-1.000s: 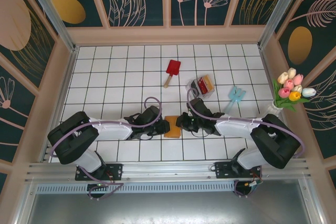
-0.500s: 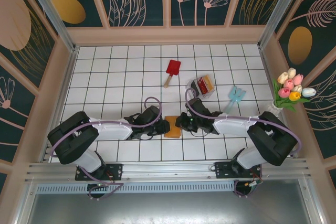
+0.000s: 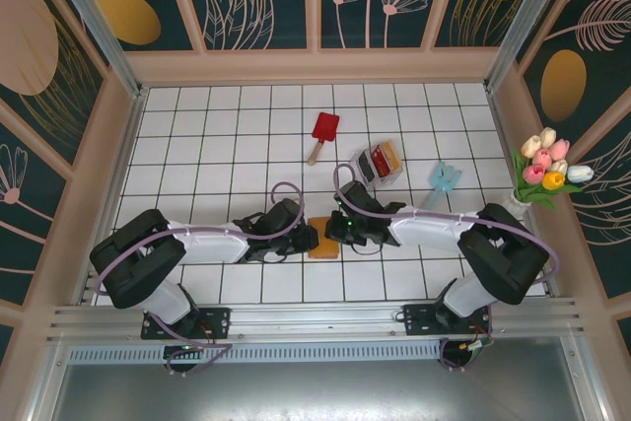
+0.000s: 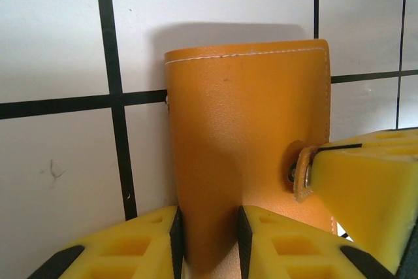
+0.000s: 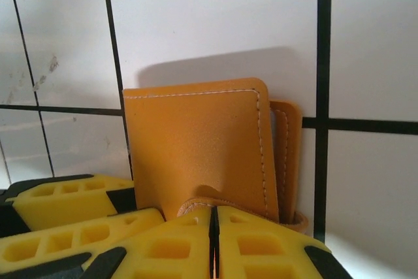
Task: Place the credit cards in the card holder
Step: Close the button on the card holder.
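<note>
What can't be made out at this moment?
Wallet slots: both wrist views, folded leather covers them.
Wallet's near edge: left wrist, behind left gripper; right wrist, behind right gripper.
Cards in box: top view, too small to count.

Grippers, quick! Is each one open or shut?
Left gripper: part open at the square orange-tan leather card holder.
Right gripper: shut on the same holder's strap.

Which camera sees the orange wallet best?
The left wrist camera: the card holder is big and close, with its stitched top edge and snap strap clear. The right wrist camera shows it close too, but its lower edge sits behind the right gripper. From the top camera it is just a small orange patch.
</note>
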Tool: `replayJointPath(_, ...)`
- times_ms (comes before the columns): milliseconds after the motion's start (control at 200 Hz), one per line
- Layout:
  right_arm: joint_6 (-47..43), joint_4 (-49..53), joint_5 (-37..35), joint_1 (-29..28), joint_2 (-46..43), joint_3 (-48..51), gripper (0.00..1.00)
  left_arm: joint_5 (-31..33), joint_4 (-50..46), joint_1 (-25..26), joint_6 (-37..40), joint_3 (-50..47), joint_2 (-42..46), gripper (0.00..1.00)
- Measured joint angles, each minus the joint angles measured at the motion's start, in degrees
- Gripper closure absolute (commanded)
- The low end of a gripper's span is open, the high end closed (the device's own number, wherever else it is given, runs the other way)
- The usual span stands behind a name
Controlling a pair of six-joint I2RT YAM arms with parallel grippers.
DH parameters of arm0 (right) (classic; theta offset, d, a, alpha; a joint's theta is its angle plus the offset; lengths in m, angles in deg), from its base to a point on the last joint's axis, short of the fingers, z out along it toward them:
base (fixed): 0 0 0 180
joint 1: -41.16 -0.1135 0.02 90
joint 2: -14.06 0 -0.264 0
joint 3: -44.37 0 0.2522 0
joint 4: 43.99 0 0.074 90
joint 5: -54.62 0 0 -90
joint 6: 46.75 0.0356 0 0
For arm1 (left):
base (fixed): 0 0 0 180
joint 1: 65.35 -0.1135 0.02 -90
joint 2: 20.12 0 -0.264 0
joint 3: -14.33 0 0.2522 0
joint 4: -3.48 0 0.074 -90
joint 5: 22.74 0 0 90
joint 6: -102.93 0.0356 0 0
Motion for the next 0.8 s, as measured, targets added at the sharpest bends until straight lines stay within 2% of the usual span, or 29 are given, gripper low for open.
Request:
replayJointPath(350,-0.4,8.1,-9.9,-5.3,3.5,-5.9,0.91,0.1,0.0,0.0,0.0,0.0,0.0,0.71)
replayJointPath(796,-0.6,19.7,-14.1,-7.2,9.6,-15.3,0.92,0.6,1.1,0.0,-0.4,-1.0,0.7,0.72)
